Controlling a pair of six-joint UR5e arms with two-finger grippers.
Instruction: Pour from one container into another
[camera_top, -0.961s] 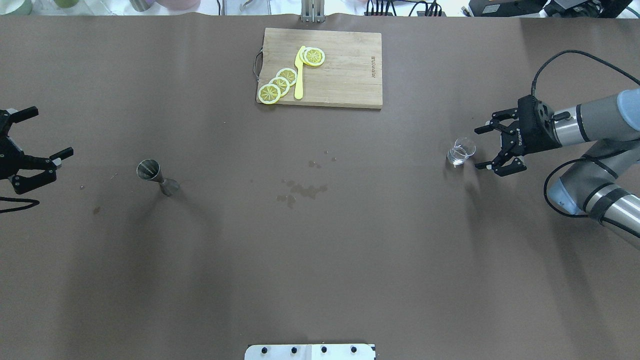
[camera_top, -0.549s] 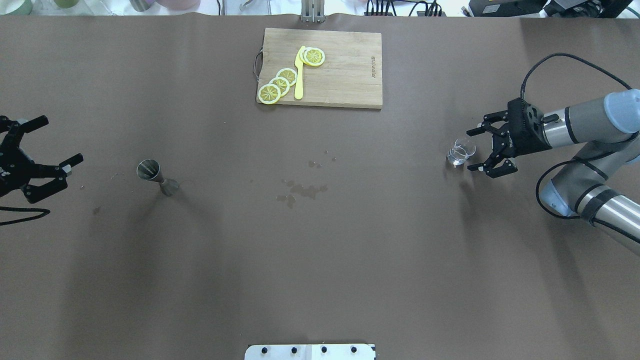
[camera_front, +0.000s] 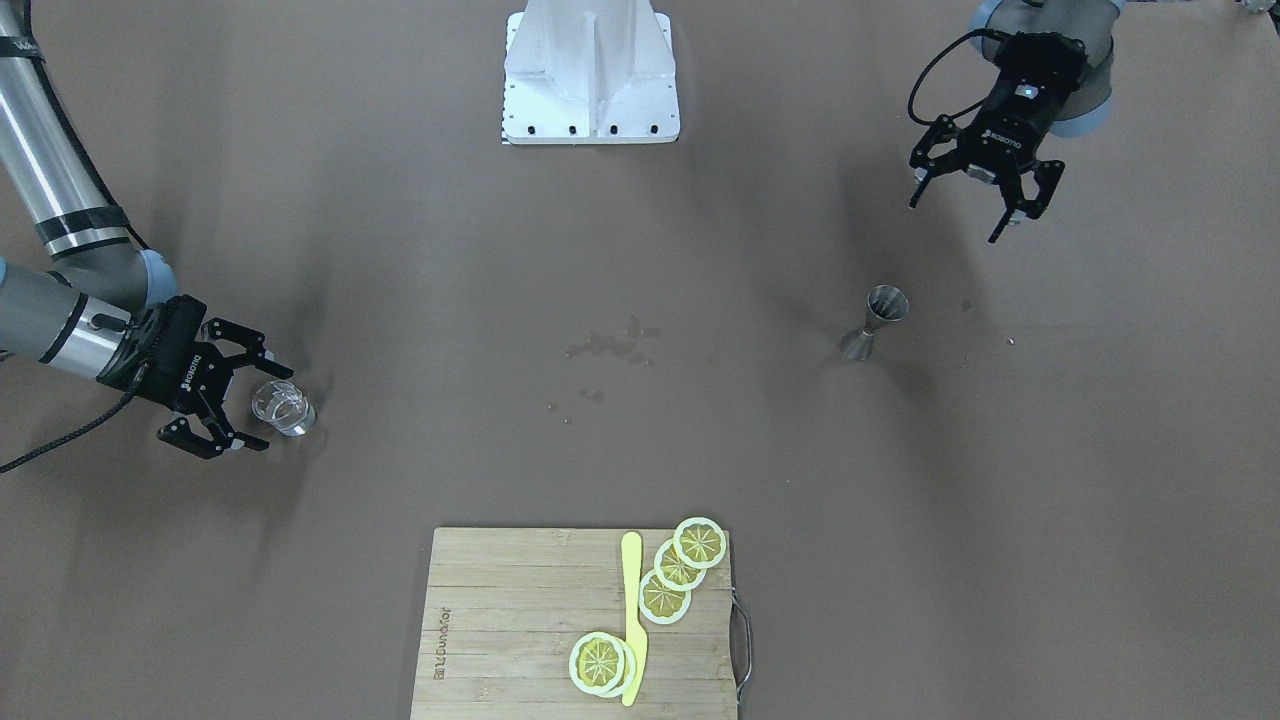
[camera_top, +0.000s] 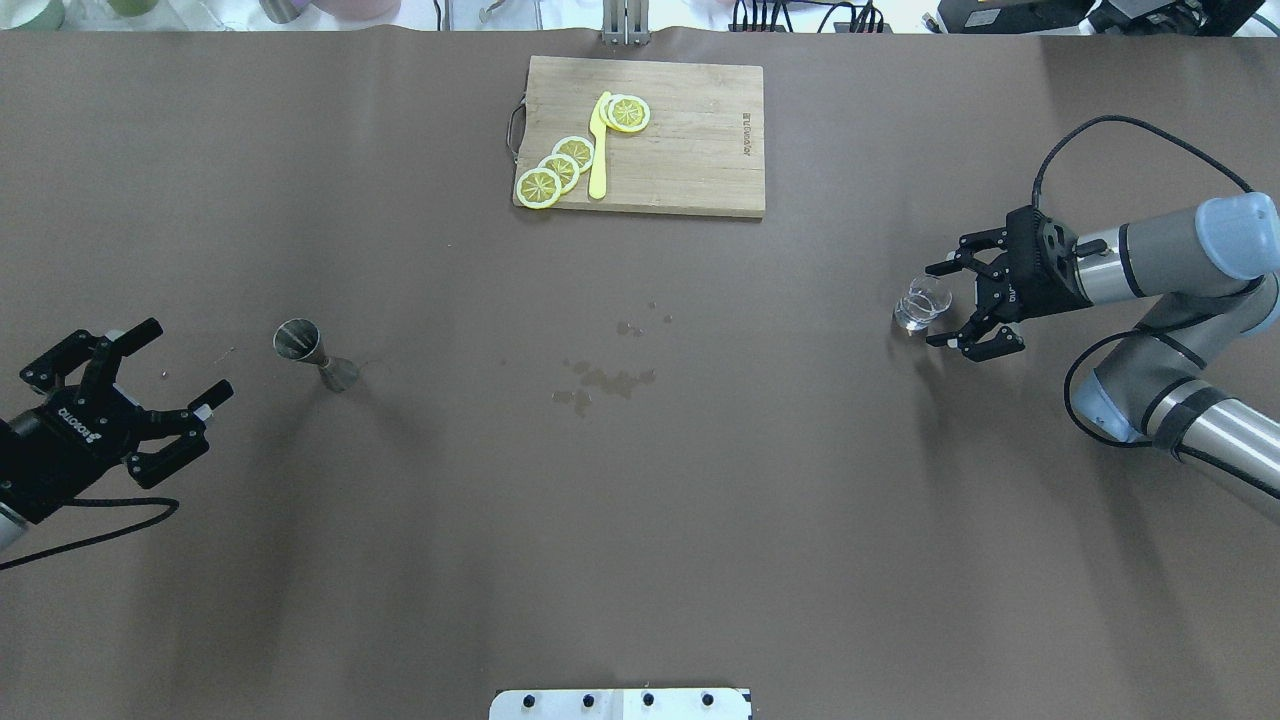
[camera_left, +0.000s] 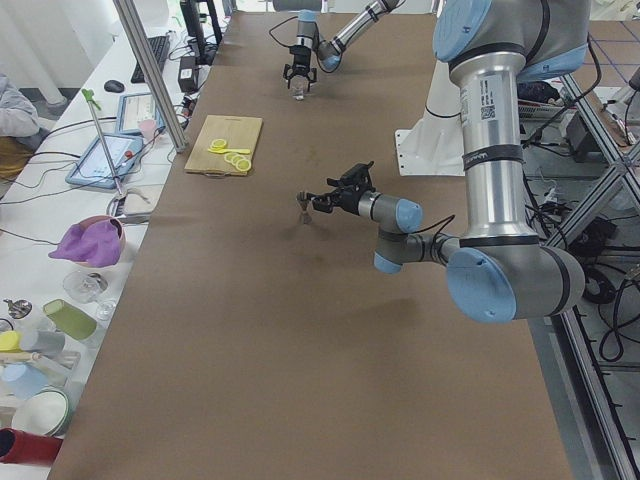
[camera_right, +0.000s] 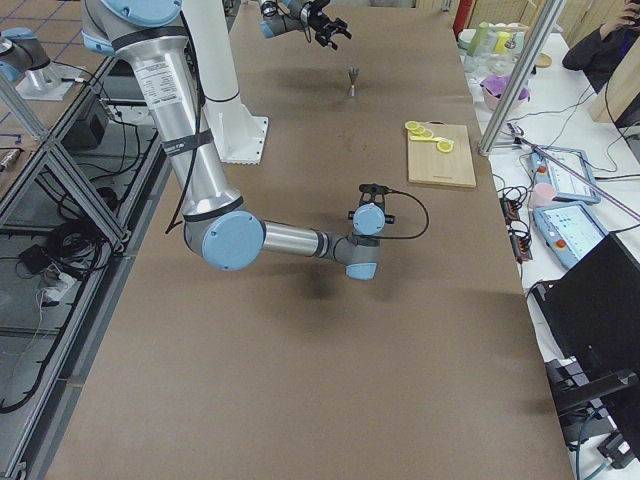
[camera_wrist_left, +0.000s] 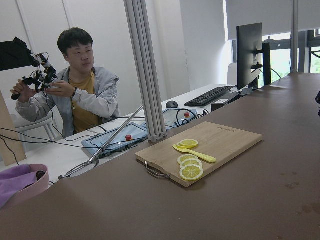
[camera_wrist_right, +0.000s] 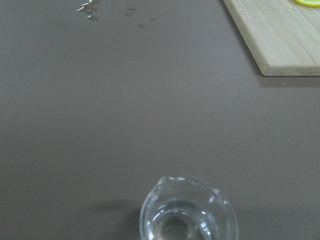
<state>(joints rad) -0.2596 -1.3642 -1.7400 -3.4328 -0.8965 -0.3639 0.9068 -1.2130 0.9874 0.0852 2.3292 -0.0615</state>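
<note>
Brown covering lies over the whole table (camera_top: 640, 520). At the far left of the overhead view, the left gripper (camera_top: 186, 358) hangs above the surface with its two fingers spread wide and nothing between them. It is near the metal jigger (camera_top: 312, 354) but apart from it. The jigger stands upright on the table.

Toward the middle, a few small wet stains (camera_top: 605, 378) mark the covering. Beyond them, at the far edge, a wooden cutting board (camera_top: 690, 150) carries several lemon slices (camera_top: 560, 165) and a yellow knife (camera_top: 598, 150).

On the right, a small clear glass (camera_top: 922, 306) with a pouring lip stands upright and seems to hold a little clear liquid. The right gripper (camera_top: 937, 305) is level with it, with the fingers wide apart. The glass sits at the mouth between the fingertips, and I cannot tell whether a finger touches it.
</note>
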